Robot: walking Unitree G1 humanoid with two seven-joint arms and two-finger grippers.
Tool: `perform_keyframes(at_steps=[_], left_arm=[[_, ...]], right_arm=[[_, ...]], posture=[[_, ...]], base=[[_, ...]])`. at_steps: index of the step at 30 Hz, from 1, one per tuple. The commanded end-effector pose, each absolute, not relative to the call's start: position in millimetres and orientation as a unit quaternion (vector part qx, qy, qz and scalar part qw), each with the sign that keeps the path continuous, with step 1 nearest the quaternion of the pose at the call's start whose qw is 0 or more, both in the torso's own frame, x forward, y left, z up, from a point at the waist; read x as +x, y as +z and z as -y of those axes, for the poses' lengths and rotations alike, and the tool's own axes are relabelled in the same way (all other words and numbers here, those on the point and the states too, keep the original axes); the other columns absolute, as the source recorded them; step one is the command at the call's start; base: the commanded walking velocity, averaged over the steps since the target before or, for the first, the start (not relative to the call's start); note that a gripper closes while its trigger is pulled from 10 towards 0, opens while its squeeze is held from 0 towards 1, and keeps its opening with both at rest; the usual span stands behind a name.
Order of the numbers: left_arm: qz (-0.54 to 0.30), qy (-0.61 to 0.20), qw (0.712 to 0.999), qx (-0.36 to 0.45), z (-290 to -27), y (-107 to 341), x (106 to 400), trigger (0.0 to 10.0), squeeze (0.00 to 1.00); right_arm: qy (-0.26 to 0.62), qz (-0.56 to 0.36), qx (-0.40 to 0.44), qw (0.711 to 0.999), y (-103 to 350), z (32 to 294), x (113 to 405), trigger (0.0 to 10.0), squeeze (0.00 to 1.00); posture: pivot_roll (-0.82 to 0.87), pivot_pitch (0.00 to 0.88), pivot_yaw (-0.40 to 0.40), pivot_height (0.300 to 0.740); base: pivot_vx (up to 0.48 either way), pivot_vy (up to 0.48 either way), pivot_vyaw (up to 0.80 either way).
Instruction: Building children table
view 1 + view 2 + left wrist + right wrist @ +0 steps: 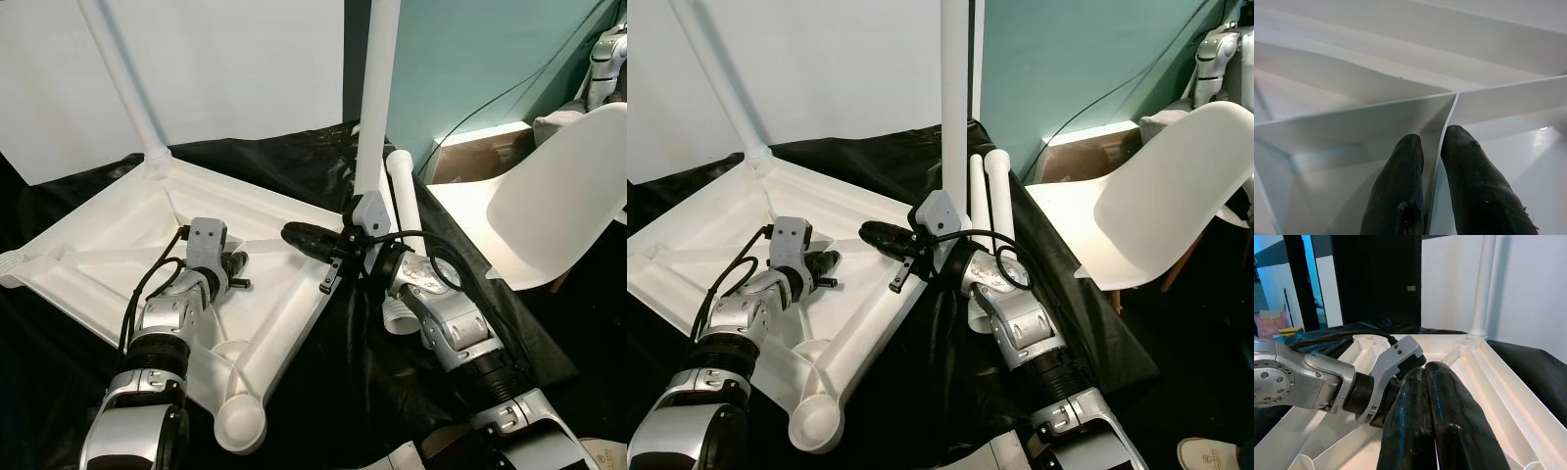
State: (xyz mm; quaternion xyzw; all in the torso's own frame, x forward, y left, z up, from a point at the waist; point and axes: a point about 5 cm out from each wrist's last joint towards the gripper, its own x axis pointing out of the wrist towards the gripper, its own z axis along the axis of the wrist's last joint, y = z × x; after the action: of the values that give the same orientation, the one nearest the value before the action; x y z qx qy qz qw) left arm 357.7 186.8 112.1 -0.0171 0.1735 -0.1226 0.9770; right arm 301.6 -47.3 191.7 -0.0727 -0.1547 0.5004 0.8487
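Tabletop: the white plastic table top (pixel 127 235) lies upside down on a black sheet (pixel 392 392) on the floor, its ribbed underside facing up, tilted so its far edge sits higher than the near corner.
Fitted legs: one white leg (pixel 122 69) stands in the far left corner socket, leaning to the left; a second leg (pixel 377 98) rises upright at the right corner of the top.
Empty socket: a round leg socket (pixel 240 421) at the near corner has no leg in it.
Spare legs: loose white legs (pixel 407 196) lie on the sheet just right of the upright leg, partly hidden behind the right arm.
Left gripper: the left gripper (pixel 235 264) is down inside the underside, its two black fingers (pixel 1400 186) closed side by side against a thin rib where the ribs meet; the rib is between them.
Right gripper: the right gripper (pixel 304 238) reaches leftward over the right edge of the top, near the base of the upright leg, fingers (pixel 1440 421) pressed together with nothing between them, pointing toward the left wrist.
In the way: the right arm's cables and wrist crowd the foot of the upright leg.
Around: a white shell chair (pixel 558 196) stands to the right; a teal wall (pixel 470 59) and a white panel (pixel 196 69) stand on the far side; part of another robot (pixel 607 59) shows far right.
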Motion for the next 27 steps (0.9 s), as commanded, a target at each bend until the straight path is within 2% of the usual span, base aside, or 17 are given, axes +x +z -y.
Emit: perform_keyframes(at_steps=[1, 5, 8, 15, 19, 27], left_arm=[[-0.165, 0.157, 0.974, -0.003, -222.8, 108.5, 353.5, 0.0, 0.00], [-0.159, 0.175, 0.972, -0.006, -226.5, 109.3, 352.6, 0.0, 0.00], [-0.151, 0.224, 0.962, -0.037, -237.8, 110.1, 348.7, 0.0, 0.00], [-0.153, 0.250, 0.955, -0.050, -244.7, 107.2, 344.0, 0.0, 0.00], [-0.159, 0.293, 0.941, -0.056, -255.3, 96.9, 328.6, 0.0, 0.00], [-0.159, 0.316, 0.934, -0.054, -257.1, 88.8, 312.9, 0.0, 0.00]], right_arm=[[0.503, 0.149, -0.080, 0.847, 189.5, 45.3, 299.9, 10.0, 0.00], [0.504, 0.149, -0.080, 0.847, 189.3, 45.2, 299.9, 10.0, 0.00], [0.506, 0.148, -0.080, 0.846, 188.8, 44.4, 299.7, 10.0, 0.00], [0.507, 0.148, -0.080, 0.846, 188.6, 44.1, 299.4, 10.0, 0.00], [0.505, 0.146, -0.080, 0.847, 187.6, 44.9, 298.8, 10.0, 0.00], [0.506, 0.145, -0.080, 0.847, 186.7, 44.8, 298.1, 10.0, 0.00]], posture=[[-0.04, 0.000, 0.057, 0.740], [-0.03, 0.000, 0.054, 0.740], [-0.03, 0.000, 0.053, 0.740], [-0.03, 0.000, 0.054, 0.740], [-0.02, 0.000, 0.057, 0.740], [-0.02, 0.000, 0.060, 0.740]], base=[[0.000, 0.000, 0.00], [0.000, 0.000, 0.00], [0.000, 0.000, 0.00], [0.000, 0.000, 0.00], [0.000, 0.000, 0.00], [0.000, 0.000, 0.00]])
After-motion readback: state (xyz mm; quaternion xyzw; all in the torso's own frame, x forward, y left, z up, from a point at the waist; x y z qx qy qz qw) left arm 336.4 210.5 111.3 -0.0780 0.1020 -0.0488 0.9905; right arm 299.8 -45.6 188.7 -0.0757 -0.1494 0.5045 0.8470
